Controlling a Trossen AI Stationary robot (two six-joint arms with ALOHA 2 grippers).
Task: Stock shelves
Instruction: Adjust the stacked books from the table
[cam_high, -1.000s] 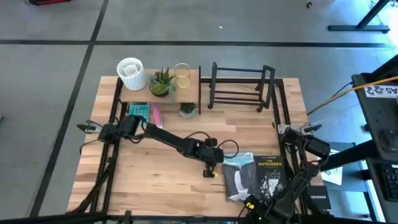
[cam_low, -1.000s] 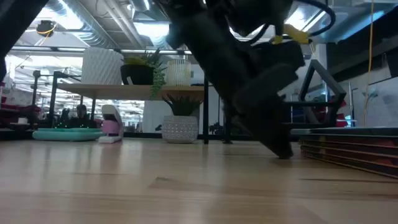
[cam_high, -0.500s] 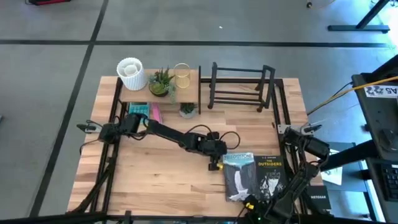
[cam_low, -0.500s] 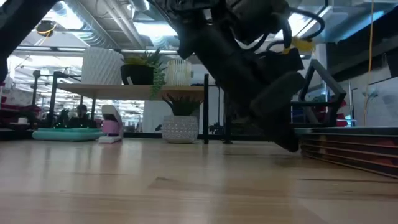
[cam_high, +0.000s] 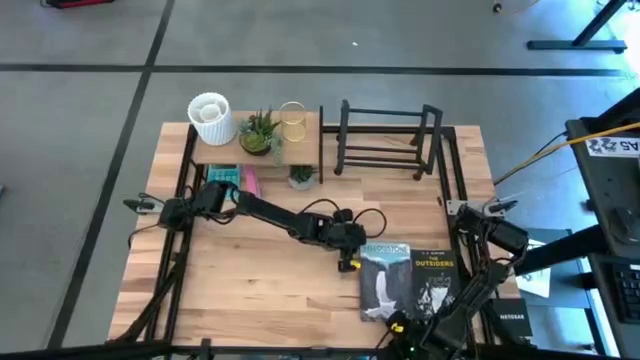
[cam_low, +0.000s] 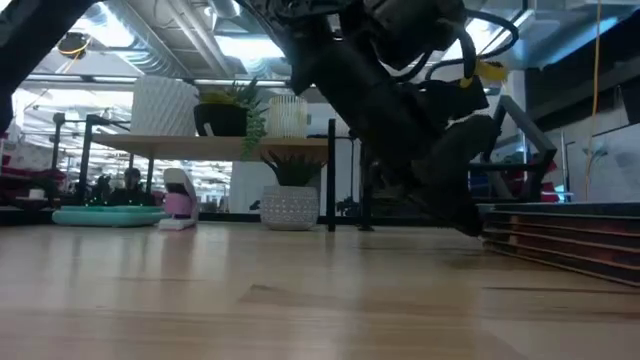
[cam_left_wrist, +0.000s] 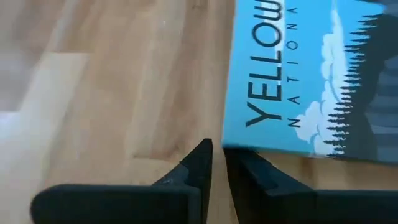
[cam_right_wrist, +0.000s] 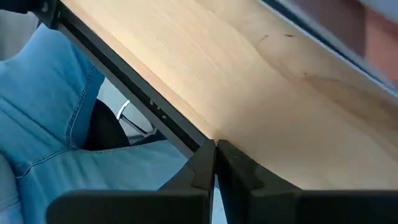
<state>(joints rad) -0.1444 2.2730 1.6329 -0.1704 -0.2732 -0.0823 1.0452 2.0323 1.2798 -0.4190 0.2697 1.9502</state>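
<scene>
The wood-board shelf (cam_high: 256, 140) carries a white vase, a plant and a glass jar. Small items stand under it. The black bar rack (cam_high: 388, 140) stands to its right. A blue book with "YELLOW" on its cover (cam_high: 385, 282) lies flat beside a black book (cam_high: 436, 285) near the table's front. My left gripper (cam_high: 352, 256) is slightly open and low at the blue book's left edge, near its far corner. My right gripper (cam_right_wrist: 215, 148) is shut and waits at the table's front edge. My left gripper stands against the blue book's left edge close to its far corner (cam_left_wrist: 231, 147). One fingertip (cam_left_wrist: 245, 163) sits right at that edge. Whether it is under the cover I cannot tell. The fingers slant down from the table's left. The book lies flat.
In the low view the books show as a low stack (cam_low: 560, 235) at the right. Bare tabletop (cam_high: 260, 280) lies left of the books. A person in blue jeans (cam_right_wrist: 43, 106) is beyond the table's edge in the right wrist view.
My left gripper has gone toward the table's right edge and a little toward the far edge. It has closed the gap to the blue book's left edge and stayed low over the table.
</scene>
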